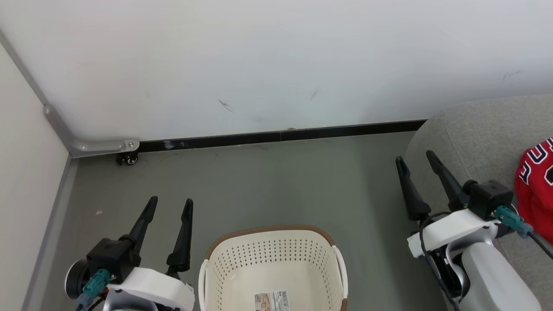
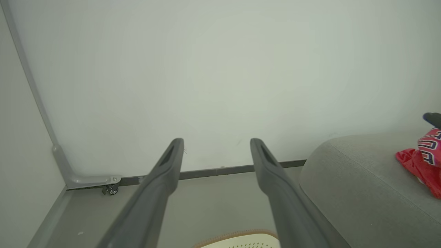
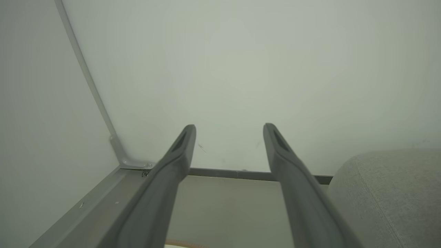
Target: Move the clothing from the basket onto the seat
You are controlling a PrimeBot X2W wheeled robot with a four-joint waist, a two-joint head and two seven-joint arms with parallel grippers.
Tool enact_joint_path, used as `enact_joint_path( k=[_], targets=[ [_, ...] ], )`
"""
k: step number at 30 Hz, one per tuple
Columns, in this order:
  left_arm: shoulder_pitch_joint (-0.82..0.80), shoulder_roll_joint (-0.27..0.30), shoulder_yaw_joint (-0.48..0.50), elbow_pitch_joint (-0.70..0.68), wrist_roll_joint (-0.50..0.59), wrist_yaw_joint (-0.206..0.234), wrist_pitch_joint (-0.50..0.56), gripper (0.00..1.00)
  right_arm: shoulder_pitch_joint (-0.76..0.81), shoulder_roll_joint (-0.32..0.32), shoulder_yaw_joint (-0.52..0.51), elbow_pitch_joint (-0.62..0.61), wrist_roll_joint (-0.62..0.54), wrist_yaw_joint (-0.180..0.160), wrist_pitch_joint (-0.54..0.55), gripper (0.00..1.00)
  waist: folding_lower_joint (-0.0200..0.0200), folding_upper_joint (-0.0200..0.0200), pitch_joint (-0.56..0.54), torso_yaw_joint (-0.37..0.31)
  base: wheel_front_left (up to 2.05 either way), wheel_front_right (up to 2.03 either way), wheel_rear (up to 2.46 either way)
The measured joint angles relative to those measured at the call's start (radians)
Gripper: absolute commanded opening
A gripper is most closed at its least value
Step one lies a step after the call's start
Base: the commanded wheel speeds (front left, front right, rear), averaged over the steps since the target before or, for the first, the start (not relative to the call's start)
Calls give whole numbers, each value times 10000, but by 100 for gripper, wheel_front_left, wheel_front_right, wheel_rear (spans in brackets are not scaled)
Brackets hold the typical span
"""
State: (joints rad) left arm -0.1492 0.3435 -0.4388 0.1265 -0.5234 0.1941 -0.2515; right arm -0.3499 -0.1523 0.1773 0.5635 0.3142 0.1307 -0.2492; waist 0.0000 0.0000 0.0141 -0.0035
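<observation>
Resting on seat (image 1: 475,129), clothing (image 1: 535,181) beside spread right fingers (image 1: 408,190), seemingly apart, left fingers (image 1: 183,237) spread

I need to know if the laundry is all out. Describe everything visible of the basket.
The basket is cream-white plastic, a rounded rectangle with perforated walls, a brown rim and side handles. It stands upright on the grey floor, apart from the seat. What shows of its inside holds only a paper label on its bottom; its near part is cut off.
</observation>
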Motion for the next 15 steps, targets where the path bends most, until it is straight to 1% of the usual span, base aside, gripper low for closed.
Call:
enact_joint_path(
  k=[8, 15],
  targets=[
    [477, -81, 207, 180, 111, 194, 0, 100, 932, 433, -349, -163, -351, 0, 2, 100, 0, 0, -309, 148, 0, 0, 0],
    [867, -163, 447, 207, 270, 349, 0, 100, 1778, 646, -723, -337, -777, 0, 29, 100, 0, 0, -519, 216, 0, 0, 0]
  ],
)
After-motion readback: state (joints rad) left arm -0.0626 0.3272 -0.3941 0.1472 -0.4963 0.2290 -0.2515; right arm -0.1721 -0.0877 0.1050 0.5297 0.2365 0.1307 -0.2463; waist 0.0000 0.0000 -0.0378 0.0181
